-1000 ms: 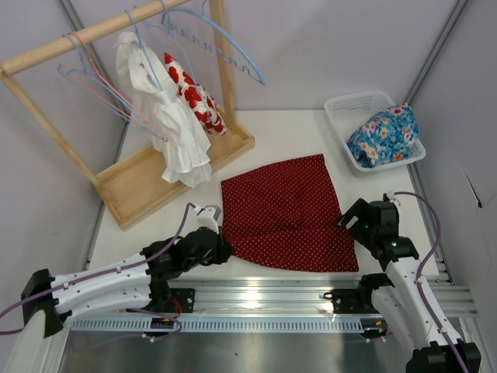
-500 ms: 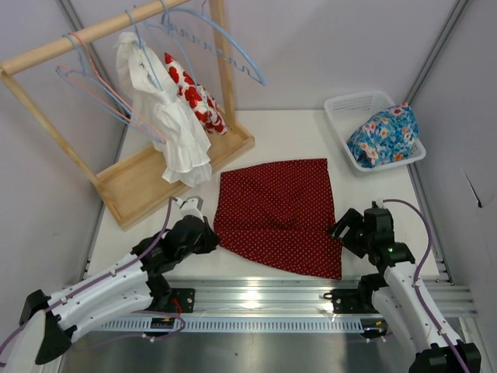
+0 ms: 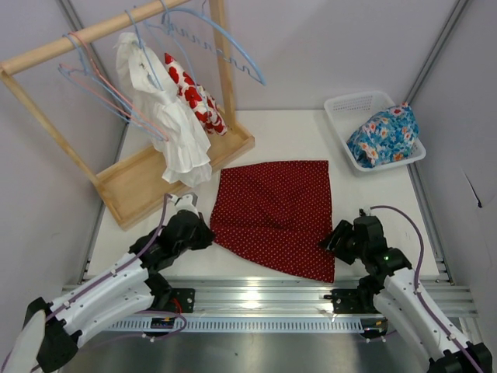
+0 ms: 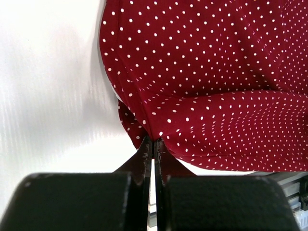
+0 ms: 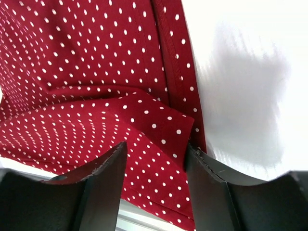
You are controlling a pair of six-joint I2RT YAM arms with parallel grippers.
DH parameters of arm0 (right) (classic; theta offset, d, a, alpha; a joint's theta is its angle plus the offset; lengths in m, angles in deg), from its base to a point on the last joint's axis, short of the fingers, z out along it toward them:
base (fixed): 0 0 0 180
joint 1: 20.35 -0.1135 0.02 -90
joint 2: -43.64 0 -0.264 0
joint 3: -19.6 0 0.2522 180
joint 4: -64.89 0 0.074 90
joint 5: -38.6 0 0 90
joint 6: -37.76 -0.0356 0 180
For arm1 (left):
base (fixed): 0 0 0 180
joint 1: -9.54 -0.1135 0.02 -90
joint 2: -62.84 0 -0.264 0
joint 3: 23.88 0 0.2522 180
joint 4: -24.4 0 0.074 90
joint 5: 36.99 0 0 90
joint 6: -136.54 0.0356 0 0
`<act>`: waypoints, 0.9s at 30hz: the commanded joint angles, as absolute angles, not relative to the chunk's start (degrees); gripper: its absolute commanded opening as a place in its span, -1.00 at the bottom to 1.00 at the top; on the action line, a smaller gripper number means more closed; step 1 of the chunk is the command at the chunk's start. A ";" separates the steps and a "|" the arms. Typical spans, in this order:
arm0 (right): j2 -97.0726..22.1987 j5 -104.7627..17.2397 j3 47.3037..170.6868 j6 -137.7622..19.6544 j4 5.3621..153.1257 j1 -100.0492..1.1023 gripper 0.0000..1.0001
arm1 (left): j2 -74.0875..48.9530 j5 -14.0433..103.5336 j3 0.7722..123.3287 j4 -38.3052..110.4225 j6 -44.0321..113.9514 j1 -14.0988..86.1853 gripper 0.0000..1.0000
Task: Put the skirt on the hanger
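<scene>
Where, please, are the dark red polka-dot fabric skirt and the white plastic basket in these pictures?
dark red polka-dot fabric skirt [image 3: 272, 214], top external view, middle of the cloth
white plastic basket [image 3: 356, 97], top external view, far rim

**Skirt turned and drawn leftward on the counter [image 3: 287, 132]**

Over the last second the skirt [image 3: 272, 214] has swung. Its far edge, earlier slanted, now lies nearly level, and its right edge runs almost straight toward the rail [image 3: 264, 294]. The left claw [image 3: 203, 233], pinching the near-left corner, has moved away from the rail toward the rack [image 3: 155, 183]. The right claw [image 3: 332, 237] has slid left. The near-right corner has apparently followed it, shifting the near hem left.
</scene>
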State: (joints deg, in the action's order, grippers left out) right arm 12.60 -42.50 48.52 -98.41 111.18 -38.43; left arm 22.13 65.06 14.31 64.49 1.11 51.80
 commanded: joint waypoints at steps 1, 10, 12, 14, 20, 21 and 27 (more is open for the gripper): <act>11.48 -41.20 49.09 -99.00 111.68 -40.12 0.14 | 22.94 62.76 16.51 63.57 3.47 50.06 -1.00; 9.02 -45.34 49.80 -99.44 109.59 -44.95 0.44 | 23.29 61.19 17.39 65.32 6.98 43.13 -1.00; 8.05 -46.73 49.71 -98.82 108.01 -47.32 0.43 | 23.38 60.13 17.13 64.71 7.25 41.89 -1.00; 7.35 -48.84 50.41 -98.56 107.74 -50.21 0.44 | 22.24 59.51 17.56 64.35 7.34 40.40 -1.00; 4.19 -53.25 52.17 -96.80 105.55 -53.83 0.47 | 20.83 58.28 16.61 63.48 7.52 36.35 -1.00; 3.92 -53.07 52.17 -96.45 105.02 -54.18 0.48 | 21.00 58.45 16.51 63.47 7.52 36.18 -1.00; 5.06 -53.07 50.76 -95.31 103.26 -56.47 0.47 | 19.60 58.72 16.43 62.69 7.95 35.12 -1.00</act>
